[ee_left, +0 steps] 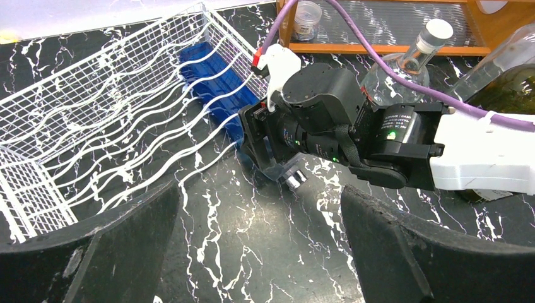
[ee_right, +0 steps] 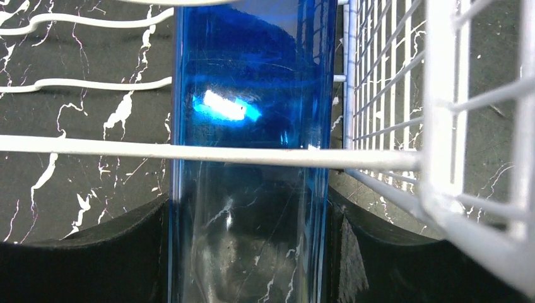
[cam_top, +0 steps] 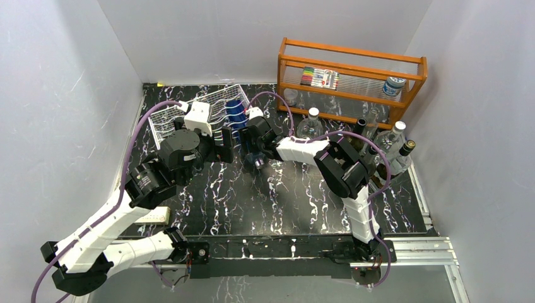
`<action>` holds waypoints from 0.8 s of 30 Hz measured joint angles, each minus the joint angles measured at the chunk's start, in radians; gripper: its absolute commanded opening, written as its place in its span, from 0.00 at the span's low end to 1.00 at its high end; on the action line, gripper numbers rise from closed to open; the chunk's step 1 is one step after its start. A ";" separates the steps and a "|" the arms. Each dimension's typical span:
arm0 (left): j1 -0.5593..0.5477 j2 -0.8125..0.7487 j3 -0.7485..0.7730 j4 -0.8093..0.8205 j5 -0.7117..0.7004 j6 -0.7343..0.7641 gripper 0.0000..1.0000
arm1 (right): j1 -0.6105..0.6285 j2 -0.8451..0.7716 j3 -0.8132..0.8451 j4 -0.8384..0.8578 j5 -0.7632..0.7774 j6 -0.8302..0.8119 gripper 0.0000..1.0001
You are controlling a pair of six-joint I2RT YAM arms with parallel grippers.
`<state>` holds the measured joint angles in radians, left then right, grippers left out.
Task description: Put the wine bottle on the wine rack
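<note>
The wine bottle (cam_top: 236, 112) is blue glass and lies in the rightmost cradle of the white wire wine rack (cam_top: 180, 120), its neck sticking out toward the near side. My right gripper (cam_top: 249, 146) is shut on the bottle's upper body just outside the rack. In the right wrist view the bottle (ee_right: 252, 126) fills the gap between my fingers (ee_right: 94, 252), with rack wire (ee_right: 208, 153) crossing in front. My left gripper (cam_top: 222, 146) is open and empty just left of the bottle. In the left wrist view the left gripper (ee_left: 258, 252) hovers over bare table, facing the bottle (ee_left: 211, 82) and the rack (ee_left: 94, 126).
An orange wooden shelf (cam_top: 353, 69) stands at the back right with markers and a jar. Several glass bottles (cam_top: 391, 142) stand in front of it, one clear bottle (cam_top: 310, 123) close to my right arm. A white object (cam_top: 154, 216) lies at the table's left edge.
</note>
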<state>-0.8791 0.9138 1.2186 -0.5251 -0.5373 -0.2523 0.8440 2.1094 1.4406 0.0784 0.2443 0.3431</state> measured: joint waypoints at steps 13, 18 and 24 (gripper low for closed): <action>0.000 0.000 0.000 0.001 0.000 0.008 0.98 | -0.018 0.005 0.003 0.009 -0.050 0.003 0.78; 0.000 0.000 0.000 0.001 0.000 0.010 0.98 | -0.019 0.002 0.003 0.061 -0.051 0.019 0.91; 0.000 0.000 0.003 0.000 0.006 0.009 0.98 | -0.019 -0.015 -0.010 0.092 -0.052 0.037 0.98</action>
<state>-0.8791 0.9138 1.2221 -0.5251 -0.5308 -0.2436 0.8249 2.0945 1.4307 0.1703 0.1921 0.3798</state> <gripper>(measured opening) 0.981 0.975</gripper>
